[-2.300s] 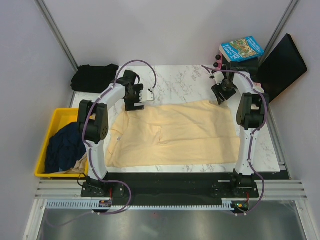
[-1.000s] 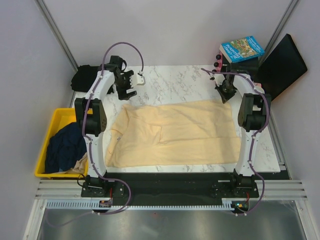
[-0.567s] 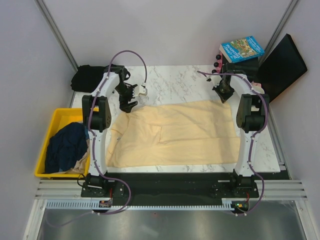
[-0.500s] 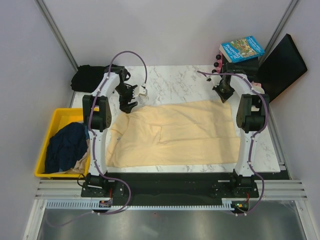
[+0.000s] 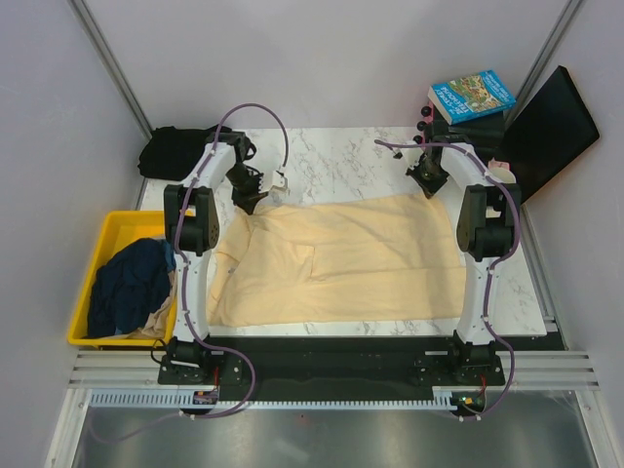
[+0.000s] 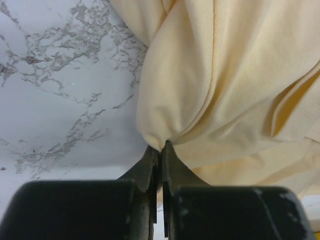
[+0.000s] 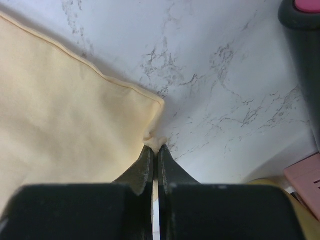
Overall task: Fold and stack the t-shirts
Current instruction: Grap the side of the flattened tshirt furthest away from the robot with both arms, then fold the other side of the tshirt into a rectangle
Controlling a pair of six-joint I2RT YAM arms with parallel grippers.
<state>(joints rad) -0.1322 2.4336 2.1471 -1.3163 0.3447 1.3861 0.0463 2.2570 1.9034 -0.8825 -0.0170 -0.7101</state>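
A large cream-yellow t-shirt (image 5: 341, 258) lies spread over the marble table (image 5: 341, 161). My left gripper (image 5: 252, 202) is shut on a bunched fold of the cream t-shirt (image 6: 210, 90) at its far left corner. My right gripper (image 5: 426, 185) is shut on the far right corner of the cream t-shirt (image 7: 65, 120); a small nub of cloth shows between its fingertips (image 7: 149, 154). A black t-shirt (image 5: 180, 151) lies crumpled at the table's far left corner. A dark navy t-shirt (image 5: 127, 288) sits in the yellow bin (image 5: 90, 292).
The yellow bin stands off the table's left edge. A blue book (image 5: 471, 96) lies on a dark stand at the far right, with a black panel (image 5: 546, 132) leaning beside it. A pink-topped object (image 7: 307, 10) shows at the right wrist view's edge.
My left gripper came down from the far left of the table onto the cream shirt's corner and shut on it. My right gripper shut on its corner and shifted slightly.
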